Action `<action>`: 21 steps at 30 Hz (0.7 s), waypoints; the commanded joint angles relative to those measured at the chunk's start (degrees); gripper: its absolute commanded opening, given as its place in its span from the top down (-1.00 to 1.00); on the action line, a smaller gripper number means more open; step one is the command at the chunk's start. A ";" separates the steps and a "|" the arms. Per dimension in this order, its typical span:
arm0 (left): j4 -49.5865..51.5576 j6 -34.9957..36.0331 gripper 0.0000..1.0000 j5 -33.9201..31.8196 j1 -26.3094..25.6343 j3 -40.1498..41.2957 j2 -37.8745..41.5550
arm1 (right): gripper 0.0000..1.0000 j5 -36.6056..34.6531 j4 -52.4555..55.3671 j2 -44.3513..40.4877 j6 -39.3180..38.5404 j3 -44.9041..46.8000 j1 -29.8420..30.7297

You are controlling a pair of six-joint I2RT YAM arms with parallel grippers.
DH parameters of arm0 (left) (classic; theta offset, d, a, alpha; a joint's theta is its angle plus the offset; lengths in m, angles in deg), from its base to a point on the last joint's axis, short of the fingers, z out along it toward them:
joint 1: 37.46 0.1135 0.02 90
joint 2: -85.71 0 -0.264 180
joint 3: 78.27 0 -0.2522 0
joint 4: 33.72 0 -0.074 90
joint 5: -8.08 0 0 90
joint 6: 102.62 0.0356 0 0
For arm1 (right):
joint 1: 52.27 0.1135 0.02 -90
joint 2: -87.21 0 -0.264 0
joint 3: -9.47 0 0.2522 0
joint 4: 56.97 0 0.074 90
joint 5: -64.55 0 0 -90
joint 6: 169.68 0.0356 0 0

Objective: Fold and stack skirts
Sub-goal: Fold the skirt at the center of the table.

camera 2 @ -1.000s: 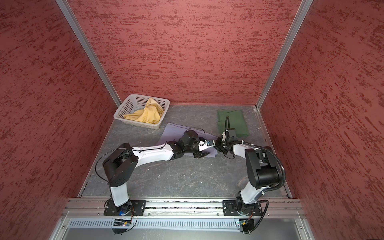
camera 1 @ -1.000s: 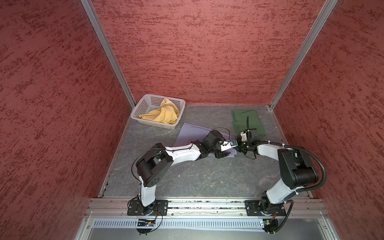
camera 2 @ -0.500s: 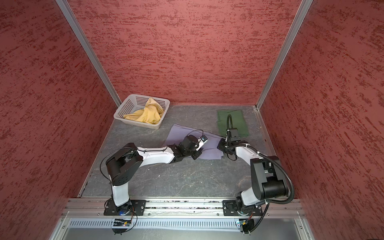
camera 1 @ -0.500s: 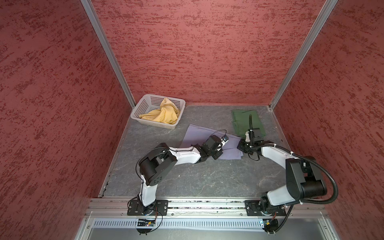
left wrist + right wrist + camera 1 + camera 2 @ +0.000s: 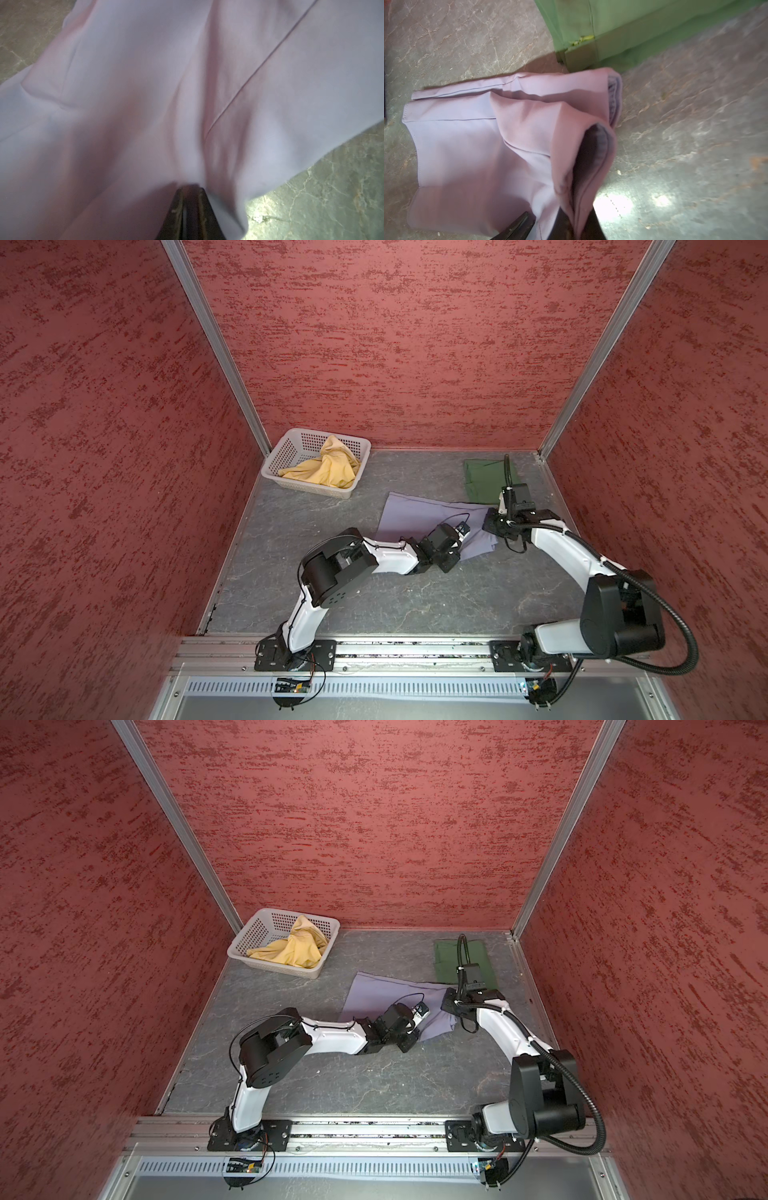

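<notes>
Left end effector (image 5: 190, 188) and right end effector (image 5: 576, 214): both clenched on lavender skirt (image 5: 415, 512), spread at centre of worktop (image 5: 415, 597). Just beside folded green skirt (image 5: 482, 481); yellow skirt (image 5: 324, 470) in basket (image 5: 286, 454)

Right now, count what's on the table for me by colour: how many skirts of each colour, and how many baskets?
dark green skirt: 1
lavender skirt: 1
mustard yellow skirt: 1, lying in the basket
white perforated basket: 1
Total: 4 things, 3 skirts and 1 basket
</notes>
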 commanded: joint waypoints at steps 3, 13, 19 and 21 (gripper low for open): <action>0.60 -2.44 0.68 2.05 4.31 1.23 5.69 | 1.00 -9.24 7.64 1.15 -5.10 -5.68 -0.04; 1.70 -1.58 0.67 -2.50 13.80 10.34 12.66 | 1.00 -12.99 11.70 5.14 -6.75 -13.63 2.27; 1.34 -2.53 0.70 -2.08 14.56 12.58 10.12 | 1.00 -11.99 13.09 6.60 -5.64 -16.98 4.36; 0.69 -3.31 0.71 -1.45 14.48 12.78 8.91 | 1.00 -10.40 12.82 6.48 -4.61 -17.86 4.88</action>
